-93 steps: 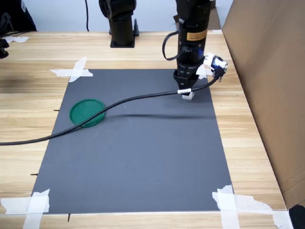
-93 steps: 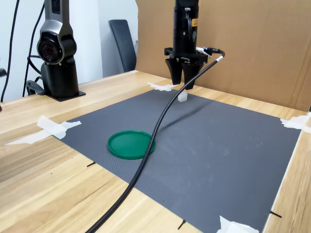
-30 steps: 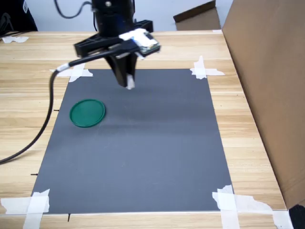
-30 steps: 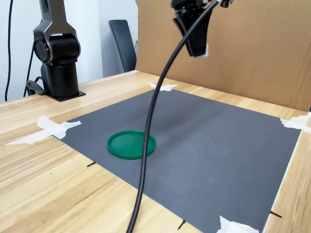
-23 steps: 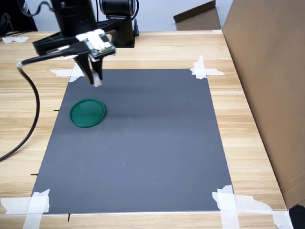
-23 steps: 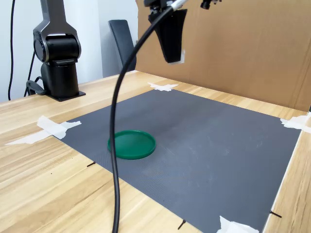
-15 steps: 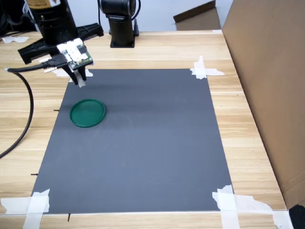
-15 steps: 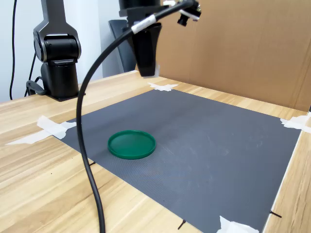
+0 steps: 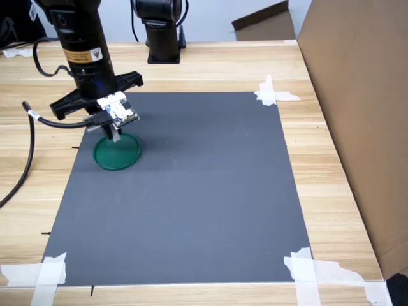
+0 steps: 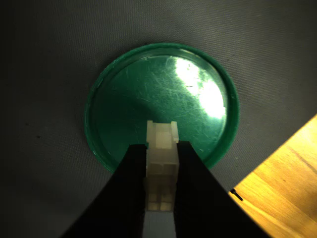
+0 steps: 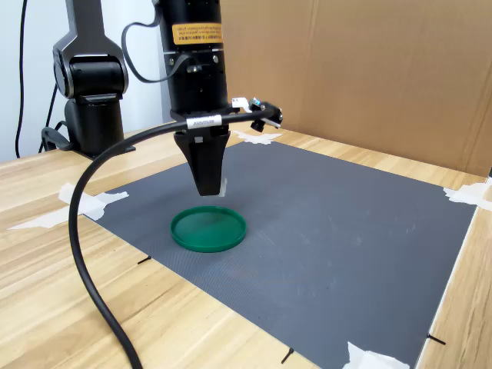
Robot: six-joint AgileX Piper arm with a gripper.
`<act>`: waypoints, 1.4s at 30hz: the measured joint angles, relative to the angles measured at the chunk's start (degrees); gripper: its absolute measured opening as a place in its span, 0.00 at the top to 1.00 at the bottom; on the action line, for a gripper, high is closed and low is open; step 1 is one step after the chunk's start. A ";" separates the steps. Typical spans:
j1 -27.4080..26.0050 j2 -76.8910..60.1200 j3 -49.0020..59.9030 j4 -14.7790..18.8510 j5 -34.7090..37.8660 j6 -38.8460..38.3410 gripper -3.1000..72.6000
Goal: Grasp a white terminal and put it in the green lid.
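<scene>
In both exterior views the arm's own body hides most of the white terminal (image 11: 222, 187), leaving only a pale sliver showing beside the fingertips just above the green lid (image 11: 208, 228). The wrist view gives it away: a small, milky, slightly translucent block with ribbed faces, its tip over the scratched, glare-lit inside of the lid. The gripper (image 10: 162, 171) pinches it tight, one dark finger on each side.
</scene>
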 joint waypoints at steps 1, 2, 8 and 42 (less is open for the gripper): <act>0.00 0.56 0.00 0.00 0.00 0.00 0.85; 0.00 0.80 0.00 0.00 0.00 0.00 0.85; 0.00 3.32 0.04 0.00 0.13 0.00 0.84; 0.00 -11.69 0.32 21.13 -17.65 4.58 0.81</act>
